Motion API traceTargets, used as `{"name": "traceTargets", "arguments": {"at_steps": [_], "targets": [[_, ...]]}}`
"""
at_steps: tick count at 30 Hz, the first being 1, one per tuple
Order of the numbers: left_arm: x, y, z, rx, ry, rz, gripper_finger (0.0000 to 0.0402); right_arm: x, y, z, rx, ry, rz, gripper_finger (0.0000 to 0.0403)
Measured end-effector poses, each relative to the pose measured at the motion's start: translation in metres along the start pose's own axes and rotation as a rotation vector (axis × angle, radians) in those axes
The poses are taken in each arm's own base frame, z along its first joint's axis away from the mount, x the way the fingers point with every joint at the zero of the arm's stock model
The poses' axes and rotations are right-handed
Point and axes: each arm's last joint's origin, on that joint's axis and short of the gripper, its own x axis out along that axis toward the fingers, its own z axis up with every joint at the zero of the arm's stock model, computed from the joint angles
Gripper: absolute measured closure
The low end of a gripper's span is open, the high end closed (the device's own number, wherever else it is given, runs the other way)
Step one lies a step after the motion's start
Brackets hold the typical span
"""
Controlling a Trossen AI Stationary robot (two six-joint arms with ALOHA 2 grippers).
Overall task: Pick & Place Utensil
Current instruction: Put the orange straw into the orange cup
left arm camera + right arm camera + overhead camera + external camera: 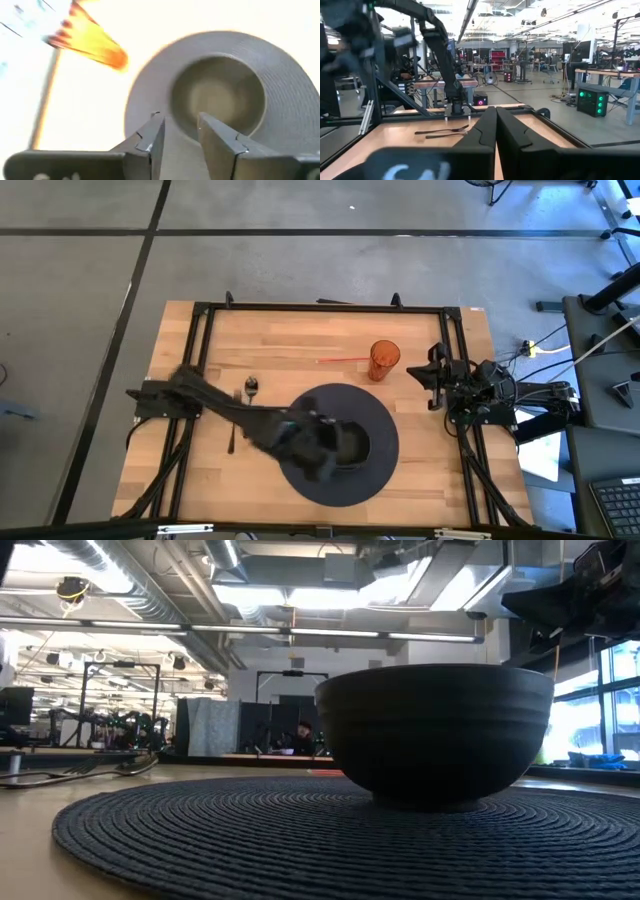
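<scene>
Fingers of the left gripper (pixel 181 132) stand parted with nothing between them, seen from the left wrist camera directly above the dark ribbed bowl (pixel 218 96) that sits on the round dark woven placemat (pixel 295 115). In the high view the left gripper (pixel 322 442) hangs over the placemat (pixel 385 420) at the near middle of the pale wooden desk (pixel 300 340), its arm reaching in from the desk's left edge.

The task's things, a metal spoon (pixel 251 386) and a dark-handled utensil (pixel 233 430) that appears to be a fork, lie on the bare desk just off the placemat's left rim, beside the left arm's forearm. Their long axes run roughly front to back, near-parallel to one another. They therefore lie behind and to the left of the open fingers, toward the arm's own base, and the left arm is by far the nearer. Any pick, judged from this layout, calls for drawing the gripper back leftward off the placemat and aligning the fingers across a handle.

The right gripper (pixel 495 131) waits with fingers clenched empty at the desk's right edge. A translucent orange cup (pixel 384 361) stands beyond the placemat's far right rim. The bowl is empty.
</scene>
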Motion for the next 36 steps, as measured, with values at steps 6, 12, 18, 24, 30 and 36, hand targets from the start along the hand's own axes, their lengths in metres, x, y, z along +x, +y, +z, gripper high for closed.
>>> {"name": "traceTargets", "arguments": {"at_steps": [6,12,18,24,30,36], "targets": [[-0.064,0.063,-0.024,-0.117,-0.173,0.067,0.0352,0.000,0.001,-0.001,-0.001,0.006,0.026,0.0398],[-0.036,0.094,-0.086,-0.174,-0.338,-0.087,0.0397,0.000,0.001,-0.003,0.002,0.027,0.026,0.0398],[0.035,0.121,-0.143,-0.145,-0.577,-0.289,0.0400,0.000,0.001,-0.007,0.088,0.077,0.049,0.0398],[0.068,0.139,-0.187,-0.145,-0.651,-0.323,0.0400,0.000,0.001,-0.007,0.042,0.075,0.048,0.0398],[0.068,0.144,-0.228,-0.155,-0.771,-0.286,0.0401,0.000,0.001,-0.009,0.032,0.096,0.048,0.0398],[0.059,0.148,-0.267,-0.157,-0.965,-0.190,0.0401,0.000,0.001,-0.006,-0.025,0.065,0.040,0.0398]]}}
